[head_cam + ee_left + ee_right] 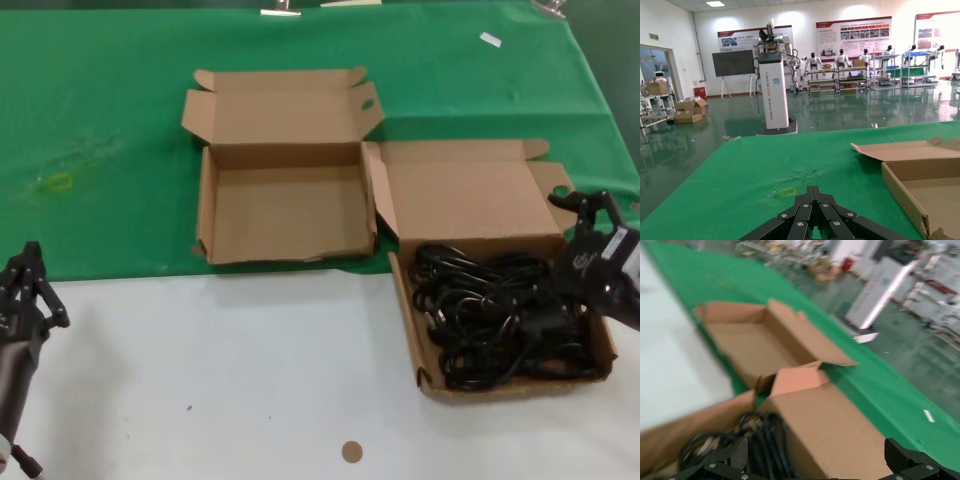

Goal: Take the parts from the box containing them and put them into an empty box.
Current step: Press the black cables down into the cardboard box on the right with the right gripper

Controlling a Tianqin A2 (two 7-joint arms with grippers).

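On the right of the tabletop (pixel 250 370), near the robot, sits the box containing them (pixel 470 200), its lid folded back and a tangle of black cables (pixel 495 315) filling its tray. Just beside its right wall hangs the right gripper (pixel 590 215), above the box's far right corner; its jaws stand wide apart and hold nothing. Farther away and to the left, on the green cloth (pixel 100 120), lies the empty box (pixel 285 205), lid open, its near right corner just beside the cable box's lid. At the near left edge the left gripper (pixel 25 280) is parked over the white surface, jaws closed together, with nothing between them
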